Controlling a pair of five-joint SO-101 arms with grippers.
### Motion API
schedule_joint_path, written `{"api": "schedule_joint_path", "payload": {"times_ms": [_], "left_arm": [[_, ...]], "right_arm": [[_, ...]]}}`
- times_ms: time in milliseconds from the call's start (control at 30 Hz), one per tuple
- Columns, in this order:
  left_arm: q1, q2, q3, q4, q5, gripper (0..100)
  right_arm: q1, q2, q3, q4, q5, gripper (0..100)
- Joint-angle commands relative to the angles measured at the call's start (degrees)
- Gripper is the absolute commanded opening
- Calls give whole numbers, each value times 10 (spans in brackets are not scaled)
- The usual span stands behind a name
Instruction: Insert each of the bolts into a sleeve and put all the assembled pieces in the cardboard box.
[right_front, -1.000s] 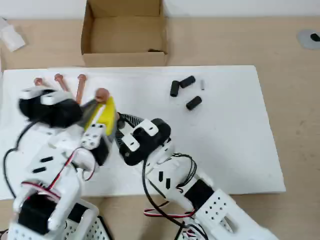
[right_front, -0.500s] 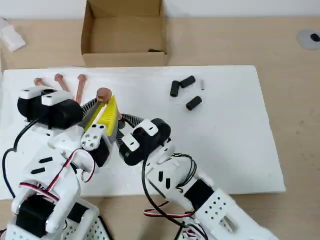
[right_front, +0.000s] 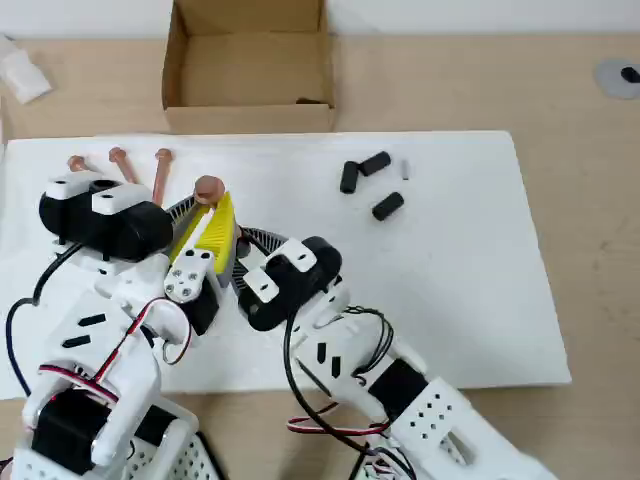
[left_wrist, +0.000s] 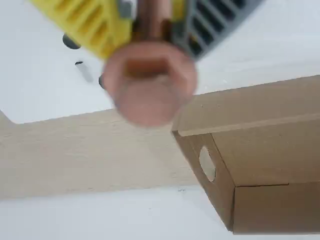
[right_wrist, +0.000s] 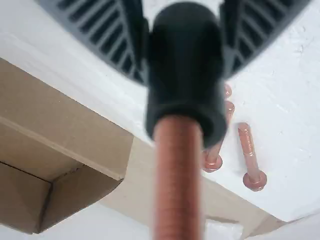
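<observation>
Insertion step: left end effector (left_wrist: 150, 22) clamps the copper bolt (left_wrist: 150, 82), right end effector (right_wrist: 182, 22) clamps the black sleeve (right_wrist: 184, 75) over its shank; next, seat it fully.

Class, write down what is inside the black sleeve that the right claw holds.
A copper bolt runs into the sleeve, threaded shank first. The sleeve wall hides how deep it reaches.

The sleeve (right_wrist: 185, 70) hides the tip of the blurred bolt (right_wrist: 177, 185).

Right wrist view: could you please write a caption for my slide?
Right claw grips a sleeve with a bolt in it; loose bolts lie beyond.
</observation>
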Motion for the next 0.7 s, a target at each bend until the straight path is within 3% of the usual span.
{"api": "schedule_joint_path", "payload": {"times_ms": [0, 667], "left_arm": [[0, 1, -14, 0, -7, 5], [-29, 1, 2, -3, -27, 5]], "right_arm": [[-6, 1, -22, -14, 3, 9], [-7, 1, -23, -14, 3, 9]]}}
